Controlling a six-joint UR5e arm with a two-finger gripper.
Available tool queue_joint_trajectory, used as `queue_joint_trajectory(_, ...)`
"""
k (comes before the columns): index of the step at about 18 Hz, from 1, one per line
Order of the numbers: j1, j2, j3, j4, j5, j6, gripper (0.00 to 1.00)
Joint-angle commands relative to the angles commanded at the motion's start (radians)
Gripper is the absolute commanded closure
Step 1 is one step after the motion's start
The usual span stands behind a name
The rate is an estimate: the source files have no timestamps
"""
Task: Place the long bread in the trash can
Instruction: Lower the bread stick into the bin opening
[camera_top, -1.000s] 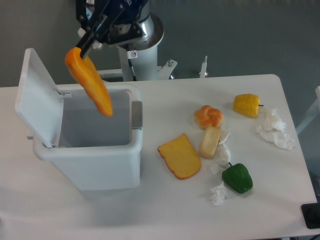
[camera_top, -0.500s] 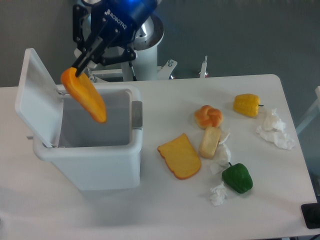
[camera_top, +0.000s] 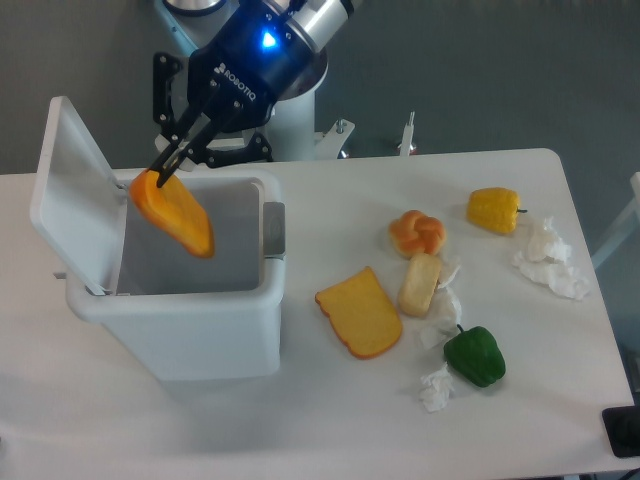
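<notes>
The trash can (camera_top: 190, 330) was the biggest thing on the table (camera_top: 330, 430), with its lid (camera_top: 68, 190) flipped up at about nine o'clock and its mouth open to the arm. The gripper (camera_top: 166, 168) was closed on the upper end of the long bread (camera_top: 174, 215), which hung tilted over the open mouth, its lower tip pointing toward five o'clock and seemingly dipped below the rim. The bread looked like a light, stiff, hollow plastic toy with a glossy skin, so it was probably slippery. A pinch near one tapered end, as here, would let it swing or slide. A hold nearer the thick middle would likely have been steadier. It did not look fragile, so a short drop should do it no harm.

Nothing stood between the bread and the bin's inside. The raised lid, close at nine o'clock of the bread, was the only thing it might knock.

Well apart at three o'clock of the bin lay a toast slice (camera_top: 360, 313), a knotted bun (camera_top: 417, 232), a pale roll (camera_top: 420, 284), a yellow pepper (camera_top: 494, 210), a green pepper (camera_top: 475, 356) and crumpled paper scraps (camera_top: 550, 258).
</notes>
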Motion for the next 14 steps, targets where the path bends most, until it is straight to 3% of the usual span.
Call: queue_joint_trajectory(14,0.000,-0.014,-0.058,0.000,0.009,0.003,0.90)
